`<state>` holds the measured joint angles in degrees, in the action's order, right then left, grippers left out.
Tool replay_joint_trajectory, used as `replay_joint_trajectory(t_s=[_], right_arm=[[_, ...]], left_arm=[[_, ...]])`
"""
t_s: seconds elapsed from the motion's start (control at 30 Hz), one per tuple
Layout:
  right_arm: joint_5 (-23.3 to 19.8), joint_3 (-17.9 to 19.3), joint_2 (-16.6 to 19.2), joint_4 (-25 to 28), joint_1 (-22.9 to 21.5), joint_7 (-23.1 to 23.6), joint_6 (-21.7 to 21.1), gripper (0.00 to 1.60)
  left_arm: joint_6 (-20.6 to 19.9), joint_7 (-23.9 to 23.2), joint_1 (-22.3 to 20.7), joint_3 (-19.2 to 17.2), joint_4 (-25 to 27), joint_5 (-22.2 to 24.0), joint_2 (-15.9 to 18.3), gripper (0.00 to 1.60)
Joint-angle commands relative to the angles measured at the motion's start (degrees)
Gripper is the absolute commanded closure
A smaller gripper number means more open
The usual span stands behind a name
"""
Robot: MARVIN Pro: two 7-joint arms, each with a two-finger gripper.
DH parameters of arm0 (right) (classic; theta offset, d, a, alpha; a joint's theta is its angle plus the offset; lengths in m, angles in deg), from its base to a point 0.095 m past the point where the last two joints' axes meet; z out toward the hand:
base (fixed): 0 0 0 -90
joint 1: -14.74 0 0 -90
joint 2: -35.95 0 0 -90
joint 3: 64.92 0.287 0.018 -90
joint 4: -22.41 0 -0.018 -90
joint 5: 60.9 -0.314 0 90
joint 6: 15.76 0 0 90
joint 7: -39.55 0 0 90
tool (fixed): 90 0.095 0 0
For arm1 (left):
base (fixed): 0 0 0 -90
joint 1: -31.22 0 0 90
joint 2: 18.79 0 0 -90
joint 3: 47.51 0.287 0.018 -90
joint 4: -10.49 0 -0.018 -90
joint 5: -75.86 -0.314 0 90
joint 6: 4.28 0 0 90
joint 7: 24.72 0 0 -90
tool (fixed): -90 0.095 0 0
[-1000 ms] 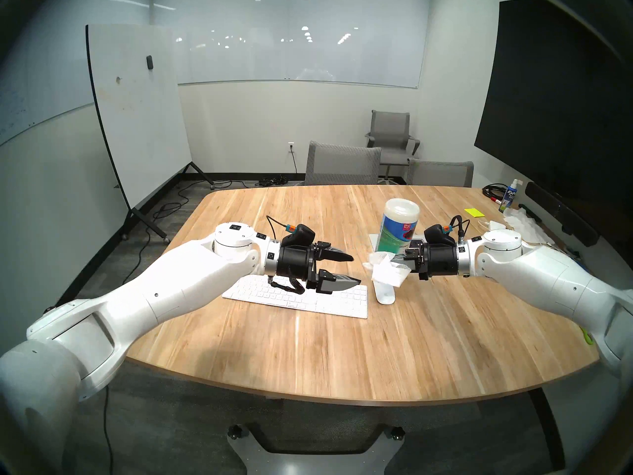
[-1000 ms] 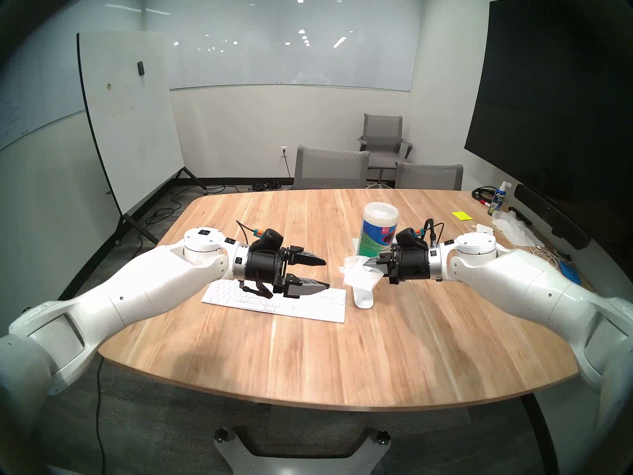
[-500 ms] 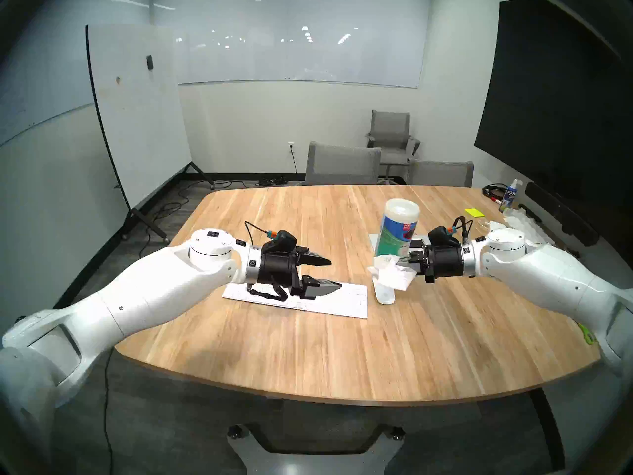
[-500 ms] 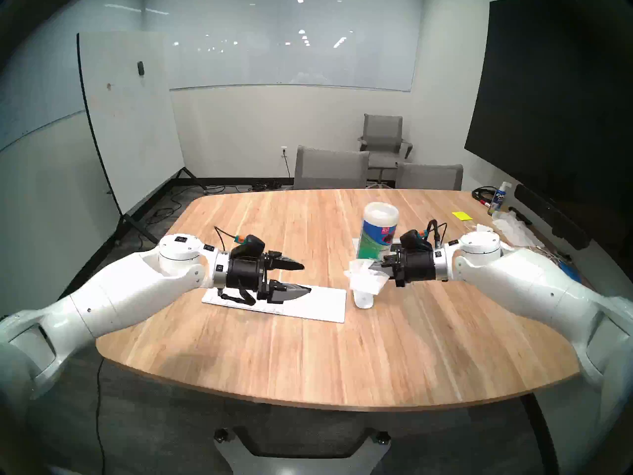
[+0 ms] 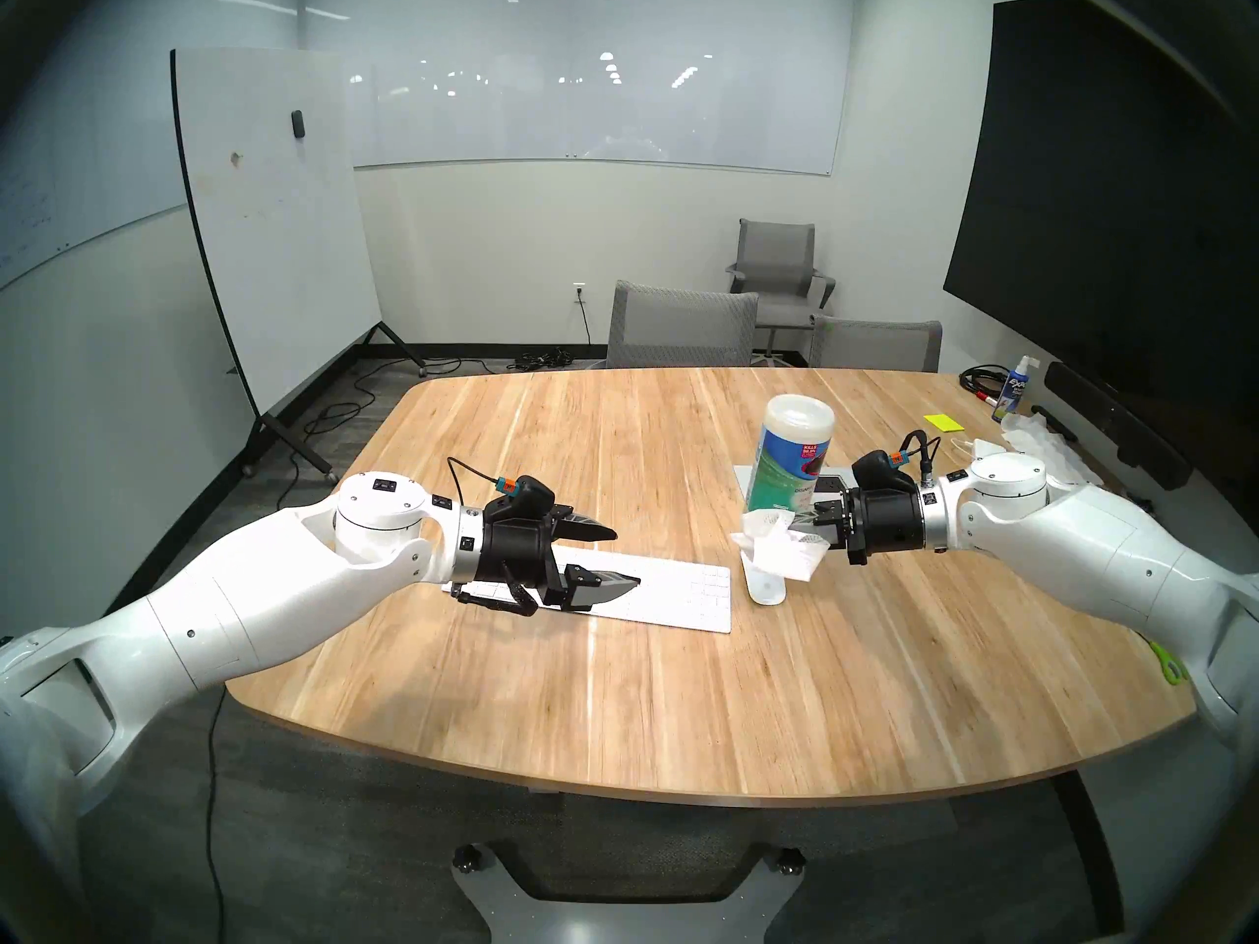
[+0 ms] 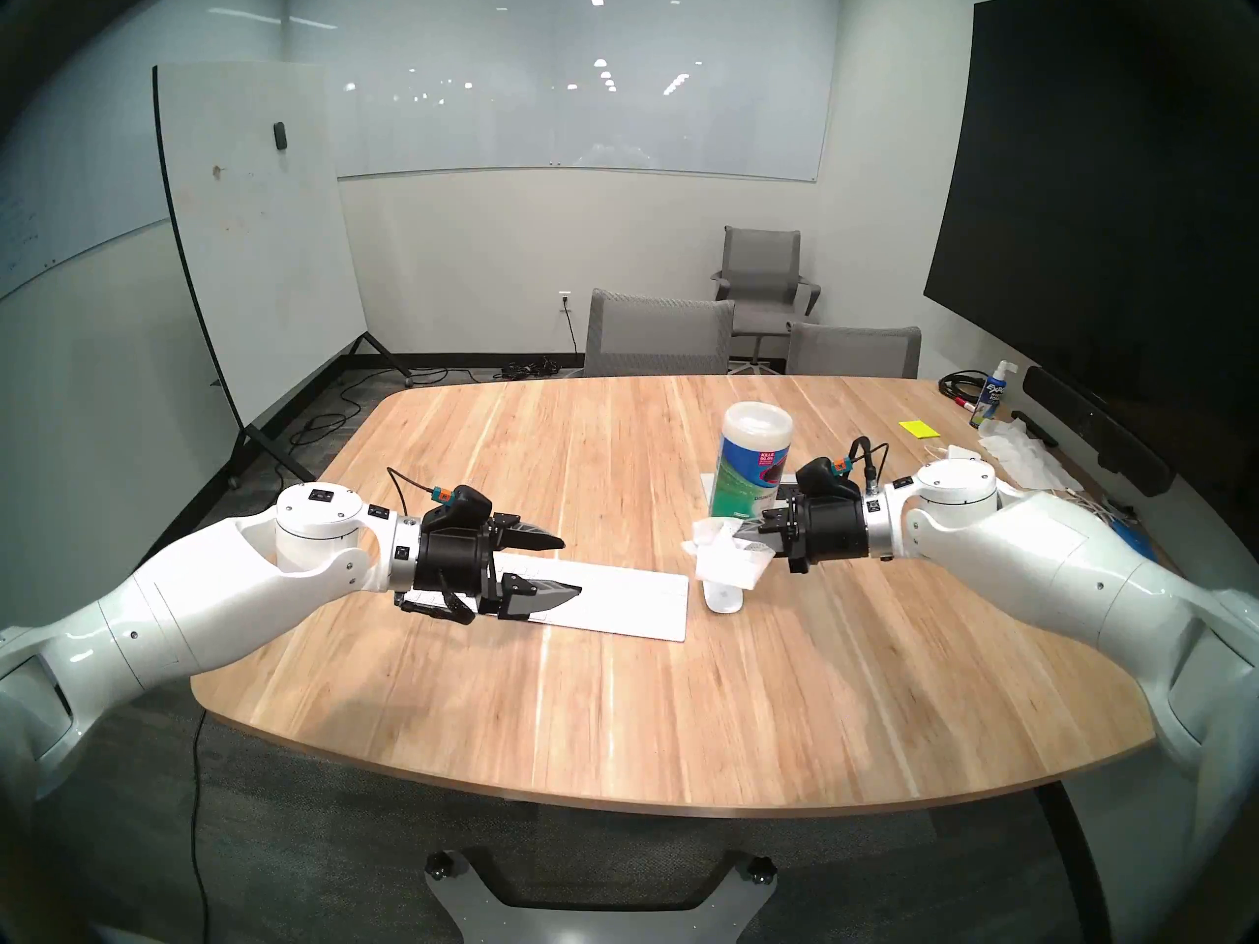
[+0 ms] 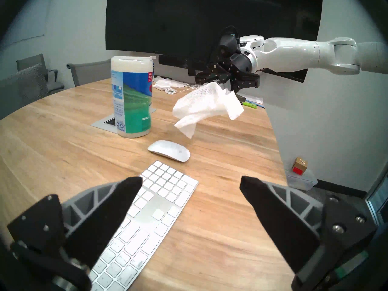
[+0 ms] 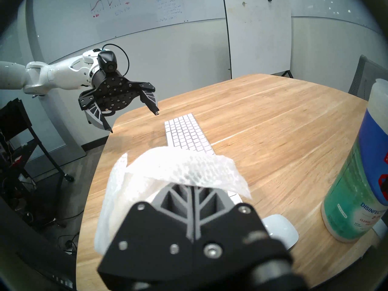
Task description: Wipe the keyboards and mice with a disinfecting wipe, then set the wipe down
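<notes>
The slim white keyboard (image 5: 681, 595) lies flat on the wooden table, and the glossy white mouse (image 5: 766, 585) sits just off its right end. My right gripper (image 5: 804, 537) is shut on the rumpled white disinfecting wipe (image 5: 780, 547), which hangs in the air above the mouse (image 7: 169, 153) without touching it. The wipe (image 8: 168, 179) drapes over the shut fingers in the right wrist view. My left gripper (image 5: 628, 556) hovers open and empty over the left half of the keyboard (image 7: 151, 217), its fingers (image 7: 126, 191) spread wide.
A tall wipes canister (image 5: 790, 452) with a green-blue label stands just behind the mouse, on a grey mat. Crumpled tissues (image 5: 1042, 438), a spray bottle (image 5: 1015, 387), a yellow note pad and cables clutter the table's far right. Grey chairs (image 5: 681, 323) stand behind the table.
My left arm has drawn back to the left along the keyboard, gripper still open. The right gripper with the wipe has shifted slightly to the right.
</notes>
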<state>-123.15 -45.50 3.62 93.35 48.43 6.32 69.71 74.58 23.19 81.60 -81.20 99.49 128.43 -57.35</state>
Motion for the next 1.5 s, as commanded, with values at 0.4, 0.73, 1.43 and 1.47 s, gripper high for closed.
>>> replay_joint_trajectory(t_s=[0.4, 0.73, 1.43, 1.47], right_arm=[[-0.26, 0.79, 0.46, 0.79, -0.96, -0.19, -0.22, 1.6], [2.62, 0.4, 0.77, 1.05, -2.53, -0.71, -1.8, 1.6], [14.55, -0.98, -2.1, 2.19, -6.42, -2.71, -9.99, 1.6], [14.55, -0.98, -2.1, 2.19, -6.42, -2.71, -9.99, 1.6]], left_arm=[[2.05, -2.62, 0.55, -0.97, 2.37, 0.56, 3.4, 0.0], [2.14, -2.69, 0.48, -0.87, 2.33, 0.62, 3.43, 0.0], [2.2, -2.72, 0.43, -0.8, 2.3, 0.65, 3.44, 0.0], [2.2, -2.72, 0.43, -0.8, 2.3, 0.65, 3.44, 0.0]])
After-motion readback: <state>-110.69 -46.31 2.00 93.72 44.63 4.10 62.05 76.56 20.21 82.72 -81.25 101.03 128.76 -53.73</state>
